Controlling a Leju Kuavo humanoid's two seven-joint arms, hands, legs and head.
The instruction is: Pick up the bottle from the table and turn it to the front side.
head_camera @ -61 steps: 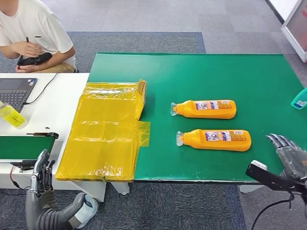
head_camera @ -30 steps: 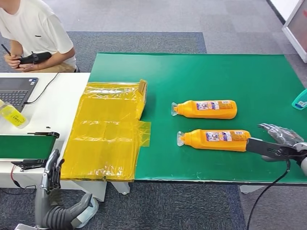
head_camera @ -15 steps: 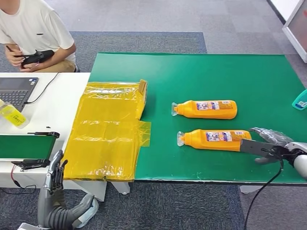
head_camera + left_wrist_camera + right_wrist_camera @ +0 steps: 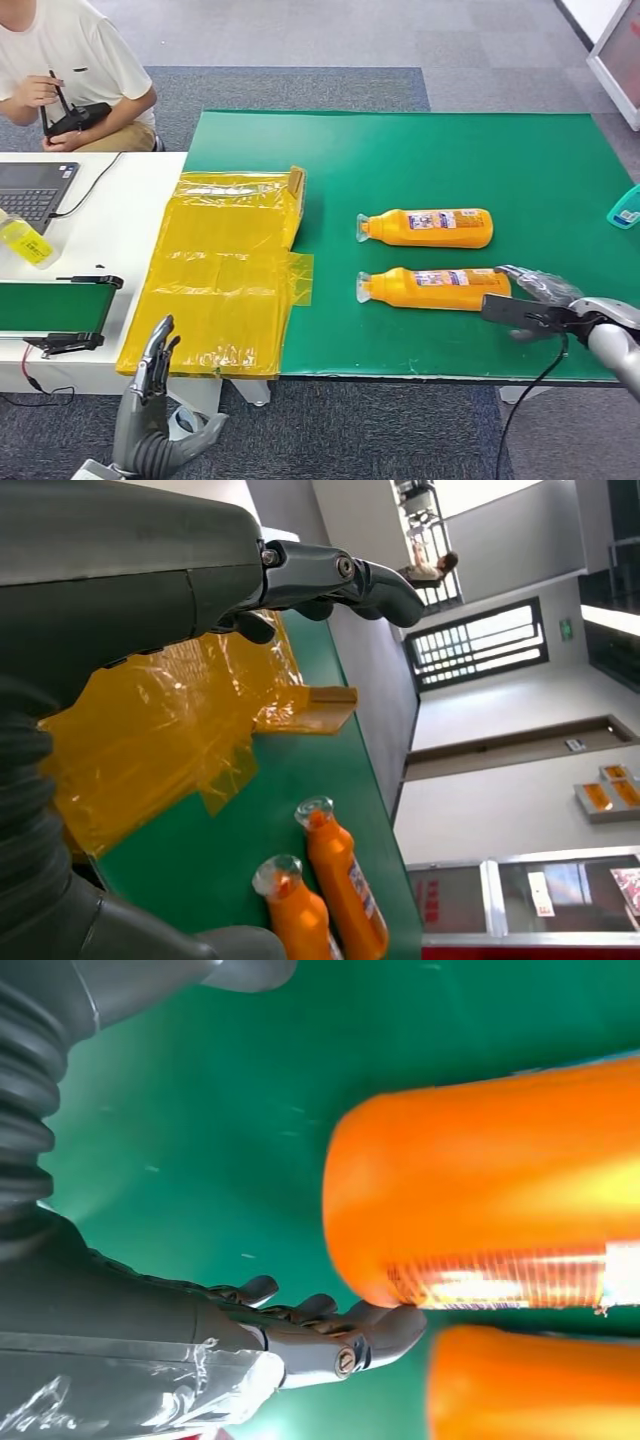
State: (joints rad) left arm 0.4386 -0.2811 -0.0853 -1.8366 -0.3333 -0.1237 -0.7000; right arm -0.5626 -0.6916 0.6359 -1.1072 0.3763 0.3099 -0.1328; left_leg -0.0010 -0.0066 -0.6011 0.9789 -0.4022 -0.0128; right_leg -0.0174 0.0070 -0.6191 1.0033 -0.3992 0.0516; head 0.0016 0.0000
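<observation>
Right hand spread, fingertips at the base of the near bottle, grasping nothing. Left hand loose, unclenched, off the table

Glossy orange plastic bottle

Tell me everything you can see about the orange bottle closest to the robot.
The nearer orange bottle looks like glossy plastic, with a clear cap on its narrow neck and a printed label facing up. It lies on its side on the green table mat, cap pointing toward the yellow plastic sheet. The right hand sits at its base end, apparently touching it.
</observation>
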